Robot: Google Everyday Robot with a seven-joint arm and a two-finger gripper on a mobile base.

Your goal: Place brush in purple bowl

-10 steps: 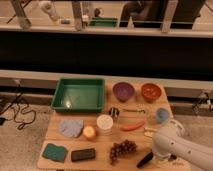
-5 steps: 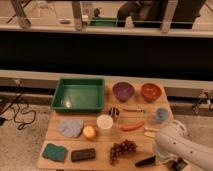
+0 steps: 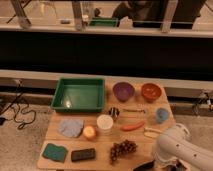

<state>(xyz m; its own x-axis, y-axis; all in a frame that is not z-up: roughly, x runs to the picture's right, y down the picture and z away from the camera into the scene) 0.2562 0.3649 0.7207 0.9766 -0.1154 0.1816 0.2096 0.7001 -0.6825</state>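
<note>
Starting left of the bowl (image 3: 123, 91), the purple one: the green tray (image 3: 80, 80) sits just beside it, and further out toward the near left corner of the counter (image 3: 100, 145) lie the sponge (image 3: 54, 151), the cloth (image 3: 71, 127) and the black block (image 3: 83, 154). None of that concerns me. The bowl itself shows a glossy inside with nothing in it, so the placing is not done.

Nearer than the bowl come the white cup (image 3: 104, 123), the grapes (image 3: 123, 148) and the carrot (image 3: 133, 126). Past them, at the counter's front edge and well apart from the bowl, is the brush (image 3: 140, 166), a dark sliver poking out leftward.

My end effector (image 3: 150, 165) is right there on it, low at the front edge, fingers squeezed fully together. I judge they have the handle, so the grasp looks made. What's left is the lift, the carry back across the counter to the bowl, and the release.

To the right of the bowl are the orange bowl (image 3: 151, 91) and a blue cup (image 3: 162, 115).

Hard to make out: my own white arm (image 3: 182, 150) covers the fingers and most of the brush, the picture's bottom edge cuts both off, and I can't see the bristle end.
</note>
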